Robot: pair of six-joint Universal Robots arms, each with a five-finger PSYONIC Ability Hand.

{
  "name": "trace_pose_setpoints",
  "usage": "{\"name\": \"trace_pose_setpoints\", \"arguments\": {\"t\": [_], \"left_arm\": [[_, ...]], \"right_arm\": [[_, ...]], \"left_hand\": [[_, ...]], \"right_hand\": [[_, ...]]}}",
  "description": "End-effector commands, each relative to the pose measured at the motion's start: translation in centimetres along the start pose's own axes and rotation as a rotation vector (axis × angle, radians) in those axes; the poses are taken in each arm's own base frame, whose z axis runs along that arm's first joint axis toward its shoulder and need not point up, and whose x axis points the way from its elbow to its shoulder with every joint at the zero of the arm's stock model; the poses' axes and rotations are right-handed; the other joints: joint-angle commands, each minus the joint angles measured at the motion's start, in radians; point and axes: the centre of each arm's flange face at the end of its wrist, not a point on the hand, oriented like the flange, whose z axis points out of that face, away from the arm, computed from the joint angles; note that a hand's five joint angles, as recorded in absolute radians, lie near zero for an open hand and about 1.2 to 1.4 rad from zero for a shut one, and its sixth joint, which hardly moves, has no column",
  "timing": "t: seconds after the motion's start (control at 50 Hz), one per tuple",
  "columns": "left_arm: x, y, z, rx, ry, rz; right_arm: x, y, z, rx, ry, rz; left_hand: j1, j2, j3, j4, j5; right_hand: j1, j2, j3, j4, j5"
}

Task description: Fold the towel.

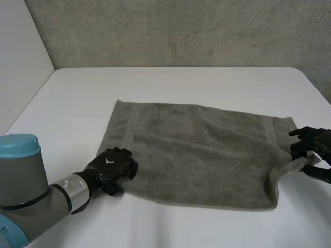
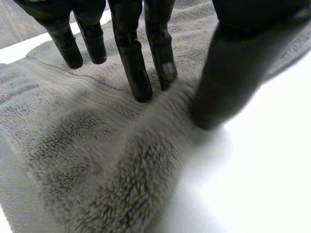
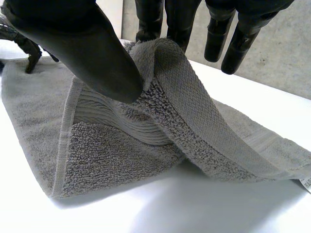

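Towel (image 1: 196, 150): grey-green terry, spread flat on the white table (image 1: 181, 82), long axis running left to right. Left hand (image 1: 111, 167) is at its near left corner; right hand (image 1: 310, 146) pinches the lifted near right corner.

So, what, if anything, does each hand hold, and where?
The right hand pinches the towel at its near right corner. The left hand lies on the near left corner; whether it grips cannot be told.
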Motion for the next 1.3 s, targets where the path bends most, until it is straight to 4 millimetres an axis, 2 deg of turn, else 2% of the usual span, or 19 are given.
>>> {"name": "trace_pose_setpoints", "arguments": {"t": [0.02, 0.22, 0.38, 0.48, 0.54, 0.62, 0.74, 0.82, 0.86, 0.96, 1.04, 1.14, 1.18, 1.2, 1.22, 1.24, 1.28, 1.3], "left_arm": [[0.1, 0.0, 0.1, 0.001, 0.004, 0.001], [0.2, 0.2, 0.4, -0.005, 0.01, 0.001], [-0.4, -0.9, 0.1, 0.021, -0.009, 0.008], [-1.0, -2.9, -1.5, 0.066, -0.041, 0.011], [-1.1, -3.2, -2.0, 0.064, -0.046, -0.001], [-1.6, -4.2, -3.7, 0.055, -0.069, -0.031], [-3.0, -5.4, -5.6, 0.072, -0.106, -0.056], [-2.6, -5.8, -6.5, 0.066, -0.073, -0.085], [-1.9, -6.1, -7.5, 0.041, -0.031, -0.115], [-1.0, -6.5, -8.3, 0.024, 0.021, -0.141], [-0.9, -6.8, -8.3, 0.033, 0.036, -0.135], [-1.9, -7.4, -7.2, 0.046, 0.037, -0.123], [-3.5, -7.2, -4.4, 0.033, 0.047, -0.124], [-3.5, -7.2, -4.4, 0.032, 0.047, -0.124], [-3.9, -7.5, -2.9, 0.032, 0.068, -0.112], [-3.9, -7.5, -2.9, 0.032, 0.068, -0.112], [-4.8, -8.0, -0.2, 0.042, 0.089, -0.089], [-4.8, -8.0, -0.2, 0.042, 0.089, -0.088]], "right_arm": [[0.0, 0.0, 0.0, 0.0, -0.001, -0.001], [0.1, 0.0, 0.0, 0.0, 0.002, -0.001], [0.2, -0.3, -0.1, 0.01, 0.004, -0.002], [0.2, -1.4, -0.5, 0.047, -0.001, 0.003], [-0.2, -2.4, -0.8, 0.071, -0.009, 0.001], [-0.2, -2.9, -1.0, 0.082, -0.006, -0.006], [1.1, -3.5, -1.6, 0.081, 0.038, -0.045], [2.5, -4.0, -2.4, 0.077, 0.083, -0.054], [2.9, -4.2, -2.7, 0.076, 0.095, -0.055], [3.3, -4.4, -3.1, 0.075, 0.108, -0.043], [3.2, -4.6, -3.0, 0.083, 0.094, -0.052], [3.8, -4.8, -2.4, 0.098, 0.059, -0.058], [4.0, -4.9, -1.8, 0.111, 0.022, -0.056], [4.0, -5.1, -0.8, 0.127, -0.033, -0.047], [4.0, -5.1, -0.7, 0.127, -0.033, -0.047], [4.0, -5.1, -0.7, 0.127, -0.033, -0.047], [5.0, -5.2, 2.2, 0.135, -0.154, 0.041], [5.1, -5.2, 2.2, 0.135, -0.154, 0.041]], "left_hand": [[0.428, 0.416, -0.043, -0.05, 0.438], [0.429, 0.417, -0.043, -0.05, 0.439], [0.429, 0.417, -0.043, -0.05, 0.439], [0.429, 0.417, -0.043, -0.05, 0.439], [0.429, 0.417, -0.043, -0.05, 0.439], [0.429, 0.417, -0.043, -0.05, 0.439], [0.429, 0.417, -0.043, -0.05, 0.439], [0.429, 0.417, -0.043, -0.05, 0.439], [0.429, 0.417, -0.043, -0.05, 0.439], [0.429, 0.417, -0.043, -0.05, 0.439], [0.429, 0.417, -0.043, -0.05, 0.439], [0.429, 0.417, -0.043, -0.05, 0.439], [0.429, 0.417, -0.043, -0.05, 0.439], [0.429, 0.417, -0.043, -0.05, 0.439], [0.429, 0.417, -0.043, -0.05, 0.439], [0.429, 0.417, -0.043, -0.05, 0.439], [0.429, 0.417, -0.043, -0.05, 0.439], [0.429, 0.417, -0.043, -0.05, 0.439]], "right_hand": [[0.105, 0.106, -0.007, -0.06, 0.067], [0.105, 0.106, -0.007, -0.06, 0.067], [0.105, 0.106, -0.007, -0.06, 0.067], [0.105, 0.106, -0.007, -0.06, 0.067], [0.105, 0.106, -0.007, -0.06, 0.067], [0.105, 0.106, -0.007, -0.06, 0.067], [0.105, 0.106, -0.007, -0.06, 0.067], [0.105, 0.106, -0.007, -0.06, 0.067], [0.105, 0.106, -0.007, -0.06, 0.067], [0.105, 0.106, -0.007, -0.06, 0.067], [0.105, 0.106, -0.007, -0.06, 0.067], [0.105, 0.106, -0.007, -0.06, 0.067], [0.105, 0.106, -0.007, -0.06, 0.067], [0.105, 0.106, -0.007, -0.06, 0.067], [0.105, 0.106, -0.007, -0.06, 0.067], [0.105, 0.106, -0.007, -0.06, 0.067], [0.105, 0.106, -0.007, -0.06, 0.067], [0.105, 0.106, -0.007, -0.06, 0.067]]}}
